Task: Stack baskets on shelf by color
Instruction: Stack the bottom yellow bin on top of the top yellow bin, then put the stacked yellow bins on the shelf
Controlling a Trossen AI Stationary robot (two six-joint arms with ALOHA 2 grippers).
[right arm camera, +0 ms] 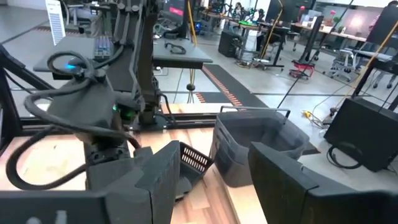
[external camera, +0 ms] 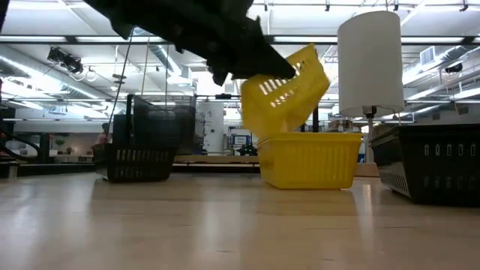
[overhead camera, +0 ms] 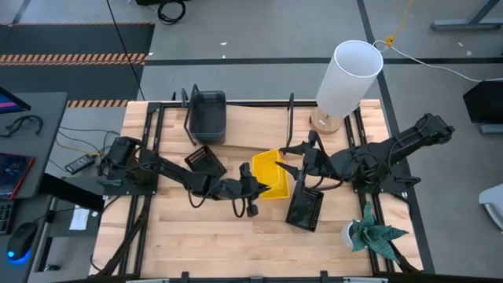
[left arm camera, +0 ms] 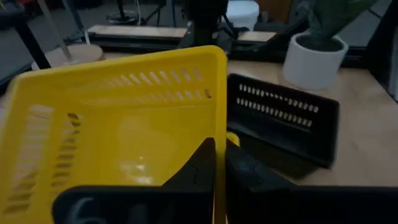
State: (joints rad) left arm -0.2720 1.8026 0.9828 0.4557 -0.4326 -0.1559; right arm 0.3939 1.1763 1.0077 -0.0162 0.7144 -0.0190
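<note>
Holding a tilted yellow basket (external camera: 289,86) above a second yellow basket (external camera: 309,160).
We see the left gripper (left arm camera: 219,163) clenched on its rim; right gripper (right arm camera: 211,174) released.

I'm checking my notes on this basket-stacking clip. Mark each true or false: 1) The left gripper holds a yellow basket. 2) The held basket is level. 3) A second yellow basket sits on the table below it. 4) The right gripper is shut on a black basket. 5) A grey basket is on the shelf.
1) True: the left gripper is shut on a yellow basket.
2) False: it is tilted.
3) True: second yellow basket.
4) False: the right gripper is open, holding nothing.
5) True: grey basket, shelf.
</note>
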